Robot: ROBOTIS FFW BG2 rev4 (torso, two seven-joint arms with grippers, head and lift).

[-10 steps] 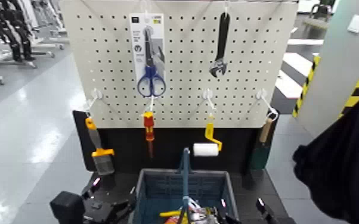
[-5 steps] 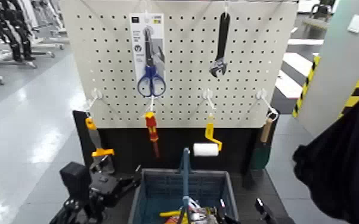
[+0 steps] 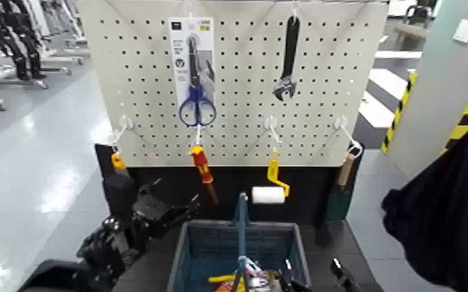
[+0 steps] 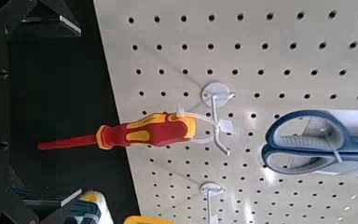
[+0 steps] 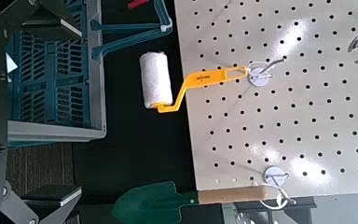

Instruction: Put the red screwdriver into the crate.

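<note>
Red-handled screwdriver [image 3: 202,167] hangs from its pegboard hook, shaft angled down; left hand [image 3: 176,210], open and empty, is nearer, just to its left. Crate [image 3: 188,256] sits below.

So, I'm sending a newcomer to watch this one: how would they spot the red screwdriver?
On the white pegboard, look below the blue-handled scissors. The red screwdriver hangs tilted from a hook there. Its red handle with yellow parts and dark-red shaft set it apart from the all-yellow roller handle beside it.
</note>
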